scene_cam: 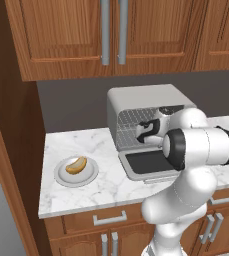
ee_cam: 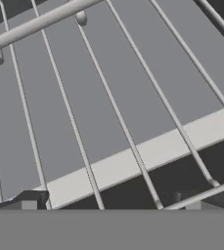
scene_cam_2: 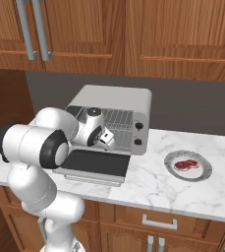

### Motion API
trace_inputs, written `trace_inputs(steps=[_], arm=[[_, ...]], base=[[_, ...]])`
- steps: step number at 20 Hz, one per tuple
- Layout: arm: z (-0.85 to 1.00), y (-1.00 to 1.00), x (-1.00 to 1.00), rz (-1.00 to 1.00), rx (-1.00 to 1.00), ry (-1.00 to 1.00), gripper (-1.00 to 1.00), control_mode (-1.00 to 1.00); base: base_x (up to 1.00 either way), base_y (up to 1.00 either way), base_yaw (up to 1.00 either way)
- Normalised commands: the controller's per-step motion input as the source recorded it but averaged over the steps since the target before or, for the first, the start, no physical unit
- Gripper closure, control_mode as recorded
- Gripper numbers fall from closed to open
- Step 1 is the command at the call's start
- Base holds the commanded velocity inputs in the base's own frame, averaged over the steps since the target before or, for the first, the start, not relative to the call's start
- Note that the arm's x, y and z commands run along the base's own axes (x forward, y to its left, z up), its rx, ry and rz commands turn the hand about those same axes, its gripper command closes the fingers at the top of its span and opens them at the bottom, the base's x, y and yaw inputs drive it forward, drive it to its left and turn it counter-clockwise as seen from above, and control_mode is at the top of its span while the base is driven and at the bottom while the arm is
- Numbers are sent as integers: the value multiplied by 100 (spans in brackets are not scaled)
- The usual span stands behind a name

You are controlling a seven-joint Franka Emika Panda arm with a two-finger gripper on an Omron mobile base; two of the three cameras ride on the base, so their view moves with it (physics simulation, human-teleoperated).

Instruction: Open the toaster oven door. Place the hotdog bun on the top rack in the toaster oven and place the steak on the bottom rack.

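Jaws (ee_cam: 111, 202) spread over one rack (ee_cam: 113, 107); one bun (scene_cam: 76, 165), one steak (scene_cam_2: 186, 165).

White marble counter (scene_cam: 86, 192) with grey veining, set against a flat dark grey wall (scene_cam: 71, 102). Above, warm wooden upper cabinets (scene_cam_2: 173, 34) with long vertical metal handles (scene_cam: 113, 32). Below, matching wooden drawers and doors (scene_cam_2: 182, 224) (short silver pulls on each). At left, a tall wooden side panel (scene_cam: 6, 125). Even, soft light.
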Motion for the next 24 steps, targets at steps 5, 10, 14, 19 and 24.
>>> trace_inputs(steps=[5,10,14,19,24], arm=[[-66,10,-51,21,-14,12,100,-100],[-69,11,-54,22,-16,10,100,-100],[-68,10,-58,22,-16,9,100,-100],[-66,9,-61,22,-15,10,100,-100],[-66,10,-61,21,-14,9,100,-100]], base=[[0,0,0],[0,0,0],[0,0,0],[0,0,0],[0,0,0]])
